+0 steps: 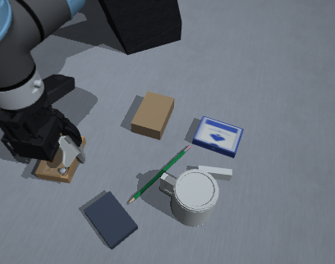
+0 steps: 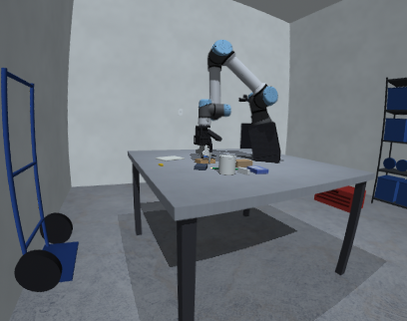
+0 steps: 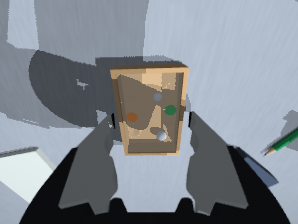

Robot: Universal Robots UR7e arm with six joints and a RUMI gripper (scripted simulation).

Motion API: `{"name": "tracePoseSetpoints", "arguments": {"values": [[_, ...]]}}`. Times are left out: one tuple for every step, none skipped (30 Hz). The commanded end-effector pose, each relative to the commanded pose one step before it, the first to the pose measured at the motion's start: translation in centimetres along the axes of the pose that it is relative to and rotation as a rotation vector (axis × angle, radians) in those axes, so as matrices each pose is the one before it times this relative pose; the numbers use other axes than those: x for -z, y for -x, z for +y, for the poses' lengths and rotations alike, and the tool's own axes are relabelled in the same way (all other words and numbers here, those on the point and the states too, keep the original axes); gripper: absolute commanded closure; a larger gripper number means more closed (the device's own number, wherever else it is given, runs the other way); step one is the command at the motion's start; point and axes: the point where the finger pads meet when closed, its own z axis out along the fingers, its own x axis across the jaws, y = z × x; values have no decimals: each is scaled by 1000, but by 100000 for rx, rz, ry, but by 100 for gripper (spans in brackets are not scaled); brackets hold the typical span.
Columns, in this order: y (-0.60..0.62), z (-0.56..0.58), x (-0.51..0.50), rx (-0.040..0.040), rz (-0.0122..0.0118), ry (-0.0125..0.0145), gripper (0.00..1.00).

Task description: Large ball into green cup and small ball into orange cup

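Observation:
The covered wooden puzzle [image 3: 150, 112] lies flat on the table, also seen at the left in the top view [image 1: 59, 164]. Under its cover a larger silver ball rests near the lower edge, below the green cup [image 3: 170, 110]. A smaller silver ball sits just above the green cup. The orange cup [image 3: 132, 117] on the left side holds nothing. My gripper [image 3: 151, 113] is open and low over the puzzle, one finger at each long side, level with its middle. In the top view the gripper [image 1: 67, 153] hides most of the puzzle.
A tan box [image 1: 153, 115], a blue box [image 1: 218, 136], a green pencil [image 1: 159, 175], a white mug [image 1: 195, 198], a white eraser [image 1: 215, 172] and a dark notebook [image 1: 110, 219] lie to the right. The black robot base [image 1: 139, 22] stands at the back.

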Motion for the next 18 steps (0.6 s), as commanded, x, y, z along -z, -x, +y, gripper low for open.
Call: {"name": "tracePoseSetpoints", "arguments": {"values": [[143, 271, 52, -146, -73, 487, 46], [0, 0, 0, 0, 0, 0, 46], [0, 0, 0, 0, 0, 0, 46], [0, 0, 0, 0, 0, 0, 46], [0, 0, 0, 0, 0, 0, 46], [0, 0, 0, 0, 0, 0, 46], [0, 0, 0, 0, 0, 0, 46], [0, 0, 0, 0, 0, 0, 46], [0, 0, 0, 0, 0, 0, 46], [0, 0, 0, 0, 0, 0, 46], [0, 0, 0, 0, 0, 0, 46], [0, 0, 0, 0, 0, 0, 46], [0, 0, 0, 0, 0, 0, 46], [0, 0, 0, 0, 0, 0, 57], [0, 0, 0, 0, 0, 0, 57], [0, 0, 0, 1, -1, -1, 57], [0, 0, 0, 0, 0, 0, 57], [0, 0, 0, 0, 0, 0, 57]]}}
